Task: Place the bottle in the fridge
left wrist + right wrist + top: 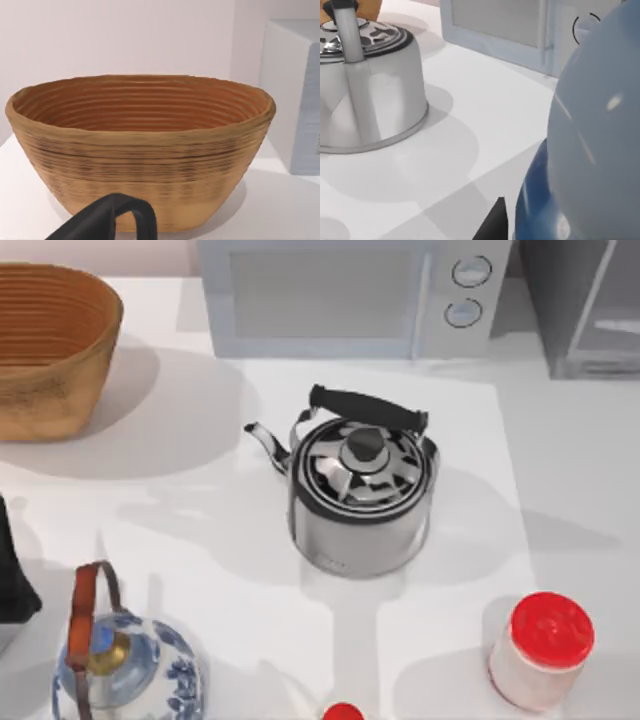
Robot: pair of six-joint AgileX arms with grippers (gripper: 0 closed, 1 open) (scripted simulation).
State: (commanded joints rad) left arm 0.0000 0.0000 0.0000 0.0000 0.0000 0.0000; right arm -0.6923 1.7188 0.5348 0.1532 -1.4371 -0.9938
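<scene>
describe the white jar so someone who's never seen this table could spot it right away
Start at the steel kettle in the middle of the white table, then look toward the table's near right corner. The white jar stands there alone, and its bright red lid sets it apart from the blue-patterned teapot at the near left.

The steel kettle [362, 490] stands mid-counter, left of the straight way to the fridge [590, 305] at the back right. Bare counter [570, 470] runs open right of the kettle, between the red-lidded jar [541, 650] and the fridge. The microwave [350, 295] walls the back centre.
</scene>
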